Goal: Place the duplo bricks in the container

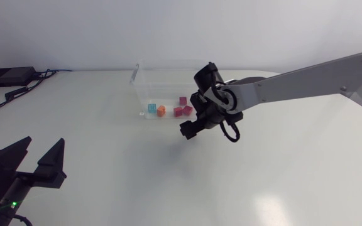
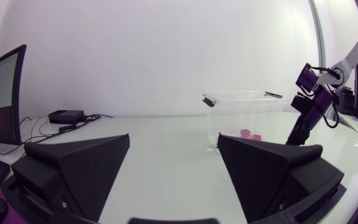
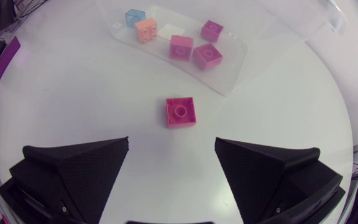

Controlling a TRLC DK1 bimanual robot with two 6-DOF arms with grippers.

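One pink brick (image 3: 181,112) lies flat on the bench (image 3: 61,93), just outside the container (image 3: 232,84), where five other bricks (image 3: 181,46) already sit. The right fingers (image 3: 92,165) hang above it, spread wide and holding nothing. The brick is just ahead of their gap, seemingly lined up so a descent would straddle it. The left fingers (image 2: 86,162) are wide too, parked high and well apart from the container, probably to keep out of the way.

White table (image 1: 105,188), clear container (image 1: 168,68), pink brick (image 3: 180,112) near it, black box (image 1: 8,76)
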